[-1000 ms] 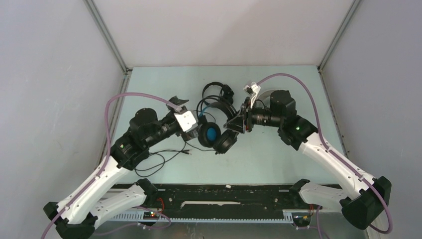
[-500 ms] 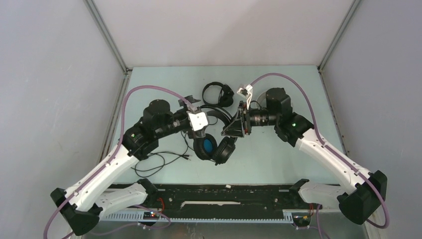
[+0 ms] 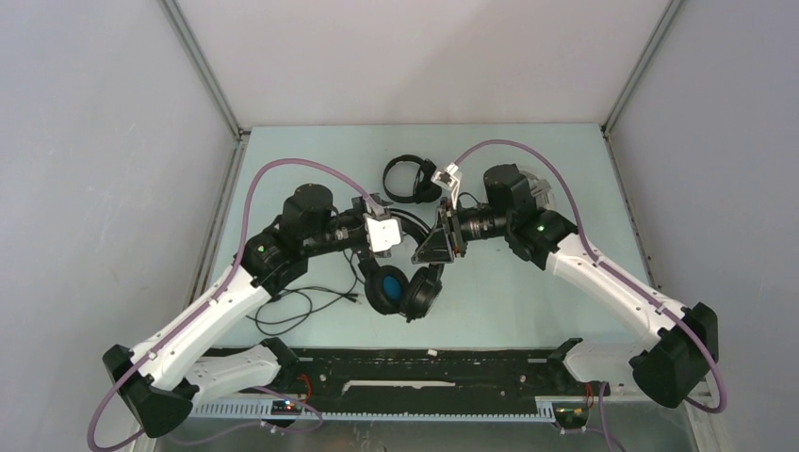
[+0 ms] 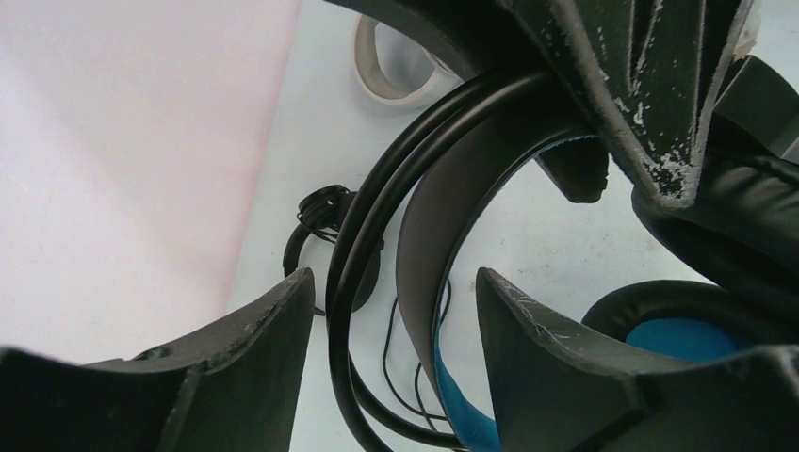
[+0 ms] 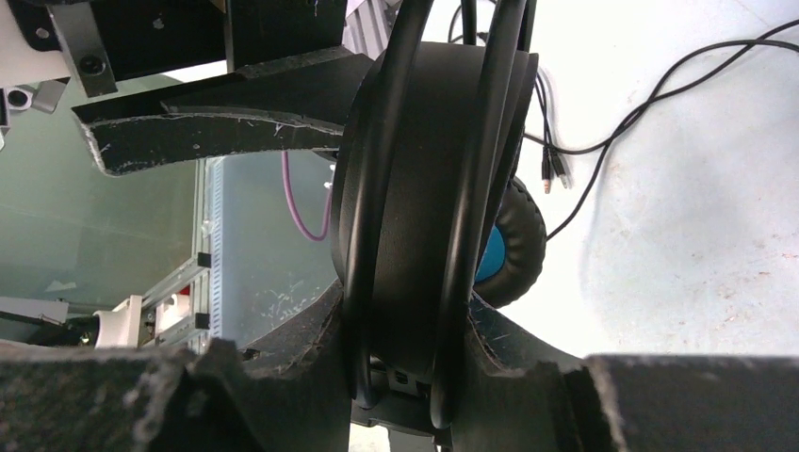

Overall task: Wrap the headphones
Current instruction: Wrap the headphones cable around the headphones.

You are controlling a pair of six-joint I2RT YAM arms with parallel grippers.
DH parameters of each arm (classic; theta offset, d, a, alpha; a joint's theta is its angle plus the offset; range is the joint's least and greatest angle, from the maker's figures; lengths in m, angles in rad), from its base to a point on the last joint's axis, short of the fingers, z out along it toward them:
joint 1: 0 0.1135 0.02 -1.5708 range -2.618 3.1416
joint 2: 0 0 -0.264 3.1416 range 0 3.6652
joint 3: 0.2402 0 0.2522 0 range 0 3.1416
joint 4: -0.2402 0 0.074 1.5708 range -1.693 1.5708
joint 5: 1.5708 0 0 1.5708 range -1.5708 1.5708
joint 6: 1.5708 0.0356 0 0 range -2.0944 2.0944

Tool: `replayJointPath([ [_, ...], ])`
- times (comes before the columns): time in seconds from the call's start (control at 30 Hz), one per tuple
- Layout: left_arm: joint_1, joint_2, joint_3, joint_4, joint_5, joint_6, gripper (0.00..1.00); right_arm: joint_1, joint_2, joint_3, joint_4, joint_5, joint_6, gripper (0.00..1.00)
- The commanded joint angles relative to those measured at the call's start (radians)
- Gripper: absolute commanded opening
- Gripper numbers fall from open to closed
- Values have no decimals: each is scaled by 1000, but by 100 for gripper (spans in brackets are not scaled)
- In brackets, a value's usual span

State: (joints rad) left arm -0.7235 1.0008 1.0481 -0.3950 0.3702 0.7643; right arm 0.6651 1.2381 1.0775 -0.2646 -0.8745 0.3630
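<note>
The bulky black headphones [image 3: 407, 287] with blue-lined ear cups hang between both grippers above the table. My right gripper [image 3: 426, 252] is shut on their headband [image 5: 424, 188], with a finger pressed on each side. My left gripper [image 3: 396, 247] straddles the same headband [image 4: 424, 217] and its black wire loops. Its jaws are open, with gaps on both sides. The cable [image 3: 301, 306] trails over the table to the left. The slim black headphones [image 3: 407, 179] lie further back. One white ear cup [image 4: 386, 80] of the pale headphones shows in the left wrist view.
Loose black cable loops lie on the table near the left arm's elbow, and the plug ends [image 5: 556, 174] show in the right wrist view. The enclosure walls [image 3: 217, 113] rise close on the left, back and right.
Both arms have drawn in toward the middle with the bulky headphones hanging lower between them. My left gripper has come around the headband and its jaws have narrowed.
</note>
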Motion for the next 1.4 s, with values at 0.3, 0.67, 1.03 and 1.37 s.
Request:
replayJointPath([
  [0.3,-7,20,69,-33,-3,40,56,22,8,97,44,-62,13,0],
  [0.67,-7,-59,11,43,-147,-37,0,22,-44,98,52,86,-9,44],
  [1.03,-2,-45,98,-15,-657,-390,0,20,-257,14,194,458,-56,100],
  [1.37,167,-52,256,-141,-683,-798,0,10,-421,-257,617,620,7,100],
])
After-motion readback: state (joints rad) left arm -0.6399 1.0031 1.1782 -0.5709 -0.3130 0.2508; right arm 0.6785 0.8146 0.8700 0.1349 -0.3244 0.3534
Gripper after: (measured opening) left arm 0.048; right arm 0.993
